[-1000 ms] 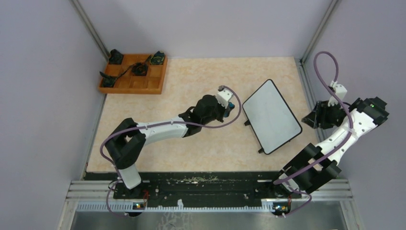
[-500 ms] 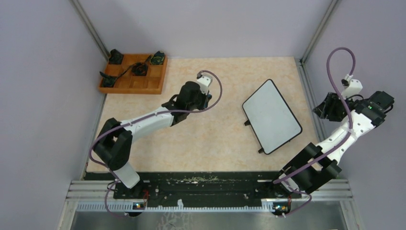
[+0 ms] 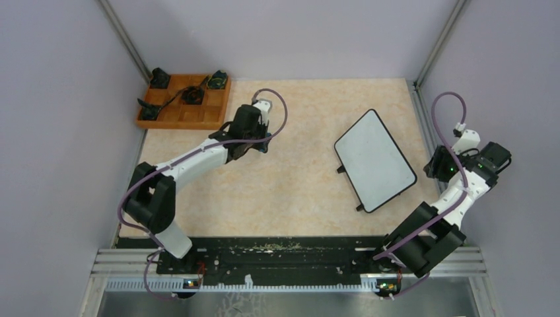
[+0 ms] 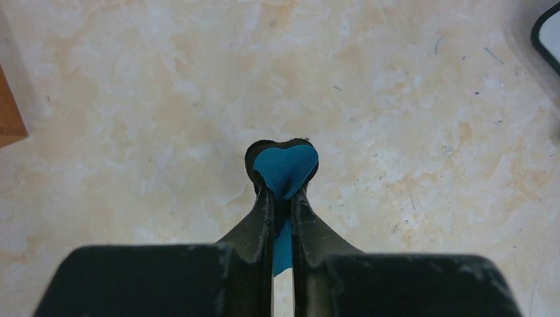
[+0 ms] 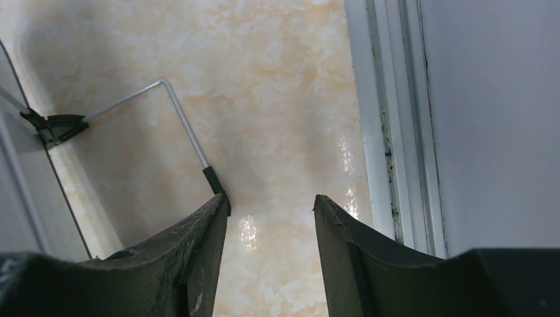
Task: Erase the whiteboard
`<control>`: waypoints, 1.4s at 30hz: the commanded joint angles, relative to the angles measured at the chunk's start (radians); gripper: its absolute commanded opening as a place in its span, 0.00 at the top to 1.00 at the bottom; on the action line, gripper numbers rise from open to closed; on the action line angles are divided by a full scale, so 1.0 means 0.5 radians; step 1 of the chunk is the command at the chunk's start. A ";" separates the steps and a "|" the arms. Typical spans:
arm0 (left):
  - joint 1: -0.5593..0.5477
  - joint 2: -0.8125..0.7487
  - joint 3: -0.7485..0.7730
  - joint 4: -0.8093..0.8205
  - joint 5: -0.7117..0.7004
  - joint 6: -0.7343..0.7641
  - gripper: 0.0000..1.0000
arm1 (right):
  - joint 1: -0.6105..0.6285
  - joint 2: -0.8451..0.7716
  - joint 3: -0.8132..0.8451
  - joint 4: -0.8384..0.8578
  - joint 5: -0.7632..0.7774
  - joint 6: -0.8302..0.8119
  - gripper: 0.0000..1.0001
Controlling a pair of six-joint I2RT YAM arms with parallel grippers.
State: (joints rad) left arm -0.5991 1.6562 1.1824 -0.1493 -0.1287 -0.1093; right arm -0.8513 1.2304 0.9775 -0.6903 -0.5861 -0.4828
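The whiteboard (image 3: 374, 160) lies tilted on the table at the right, white with a thin black frame and no writing on it. Its corner shows at the left wrist view's top right (image 4: 549, 33). My left gripper (image 3: 262, 140) is far left of it, near the wooden tray, shut on a small blue cloth (image 4: 285, 168). My right gripper (image 3: 434, 166) is open and empty, just right of the board. In the right wrist view the gripper (image 5: 271, 206) hangs over bare table, with the board's wire stand (image 5: 181, 125) beside its left finger.
A wooden tray (image 3: 185, 102) with several small dark parts stands at the back left; its corner shows in the left wrist view (image 4: 10, 119). A metal rail (image 5: 389, 119) and the grey wall run along the table's right edge. Walls enclose the table on three sides.
My left arm has swung left and back, away from the whiteboard, with the blue cloth in it. My right arm rose, then came down again beside the board's right edge.
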 commanded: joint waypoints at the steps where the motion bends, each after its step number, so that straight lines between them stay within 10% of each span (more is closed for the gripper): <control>1: 0.056 0.039 0.028 -0.170 0.054 -0.089 0.89 | 0.007 -0.034 -0.077 0.242 0.063 0.038 0.49; 42: 0.255 0.221 -0.065 -0.307 0.225 -0.236 0.47 | 0.075 0.049 -0.313 0.341 0.040 -0.007 0.49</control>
State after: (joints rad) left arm -0.4747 1.7969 1.1652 -0.3122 0.0006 -0.2134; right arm -0.8253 1.2545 0.8242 -0.5533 -0.5468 -0.4786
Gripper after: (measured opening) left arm 0.530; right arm 0.513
